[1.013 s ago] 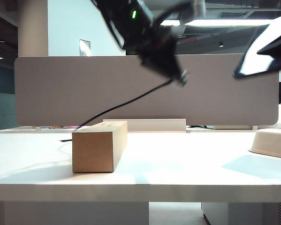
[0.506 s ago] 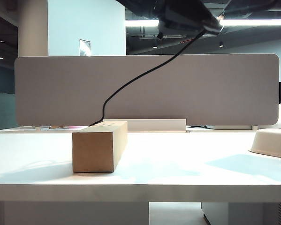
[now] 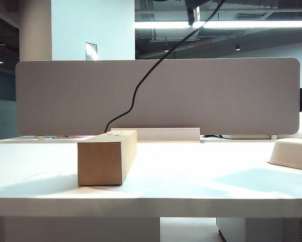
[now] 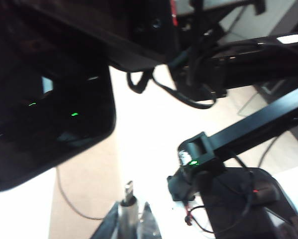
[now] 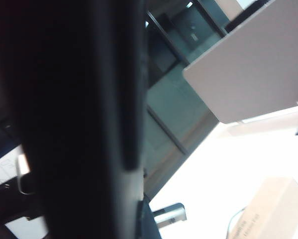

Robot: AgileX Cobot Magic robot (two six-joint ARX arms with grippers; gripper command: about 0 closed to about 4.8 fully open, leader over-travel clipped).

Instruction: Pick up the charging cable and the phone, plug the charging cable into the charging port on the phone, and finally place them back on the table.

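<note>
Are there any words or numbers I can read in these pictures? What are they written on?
None can be read.
Cardboard box: dark print on its side, too blurred to read.
Paper sign on the far wall: too small to read.
Phone and charging cable: no text shows.

Both arms raised high, above exterior view's upper edge. Left gripper (image 4: 131, 221) fingers clamped on charging cable (image 4: 127, 199) plug, tip pointing outward. Right gripper (image 5: 139, 219) closed around phone (image 5: 74, 124), which fills right wrist view.
</note>
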